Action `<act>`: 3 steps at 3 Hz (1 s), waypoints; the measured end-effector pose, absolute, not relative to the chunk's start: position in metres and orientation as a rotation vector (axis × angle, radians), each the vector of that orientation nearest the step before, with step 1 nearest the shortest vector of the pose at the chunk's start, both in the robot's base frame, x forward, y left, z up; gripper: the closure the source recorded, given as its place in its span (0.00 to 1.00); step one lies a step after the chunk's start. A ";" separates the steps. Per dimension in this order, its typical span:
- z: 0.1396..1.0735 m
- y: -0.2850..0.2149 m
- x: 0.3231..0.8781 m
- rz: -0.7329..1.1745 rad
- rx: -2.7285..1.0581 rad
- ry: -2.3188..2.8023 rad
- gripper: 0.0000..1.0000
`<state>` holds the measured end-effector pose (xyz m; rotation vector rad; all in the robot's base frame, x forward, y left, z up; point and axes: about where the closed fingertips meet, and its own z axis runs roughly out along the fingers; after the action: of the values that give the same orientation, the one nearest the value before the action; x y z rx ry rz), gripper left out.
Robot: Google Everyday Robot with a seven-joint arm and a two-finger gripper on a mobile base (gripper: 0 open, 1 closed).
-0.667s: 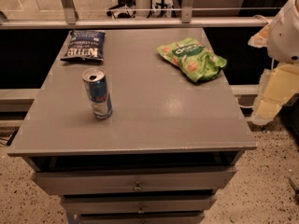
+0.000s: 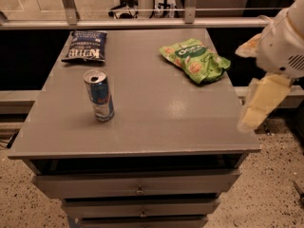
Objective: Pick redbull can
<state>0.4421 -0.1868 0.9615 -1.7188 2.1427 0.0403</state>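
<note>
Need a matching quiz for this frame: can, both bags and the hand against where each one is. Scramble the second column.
Things:
1. redbull can
2. dark blue chip bag
3. green snack bag
4. hand

Places:
A. in the air past the right edge of the table
B. lying at the far left corner of the top
C. standing upright on the near left part of the top
D. lying on the far right part of the top

Pairs: 1-C, 2-B, 3-D, 4-A
</note>
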 end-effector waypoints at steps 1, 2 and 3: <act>0.929 -0.118 0.447 0.332 -1.696 1.988 0.00; 0.908 -0.062 0.456 0.491 -1.646 1.866 0.00; 0.893 -0.017 0.470 0.581 -1.582 1.785 0.00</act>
<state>0.4697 -0.0168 0.8926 -1.5821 1.7850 0.5806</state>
